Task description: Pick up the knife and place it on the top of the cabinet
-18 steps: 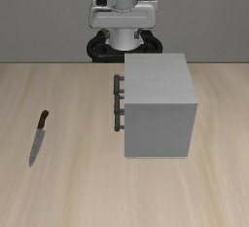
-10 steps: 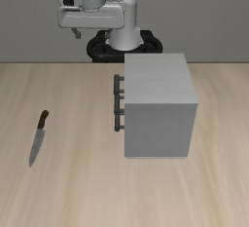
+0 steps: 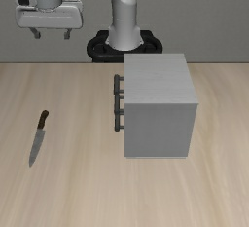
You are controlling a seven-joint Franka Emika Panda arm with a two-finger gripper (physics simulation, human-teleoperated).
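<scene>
A knife [image 3: 38, 139] with a dark brown handle and a steel blade lies flat on the wooden table near the exterior view's left edge, handle toward the far side. The grey cabinet [image 3: 160, 104] stands right of centre, its flat top bare, with dark drawer handles [image 3: 120, 102] on its left face. My gripper [image 3: 49, 34] hangs high at the upper left, well above and behind the knife. Its two short fingers point down with a gap between them and nothing in it, so it is open.
The robot's black base [image 3: 124, 47] stands behind the cabinet at the table's far edge. Bare wood [image 3: 78, 182] stretches between the knife and the cabinet and along the front.
The arm has swung from above its base toward the exterior view's left, carrying the gripper to the upper left. Knife and cabinet have stayed put.
</scene>
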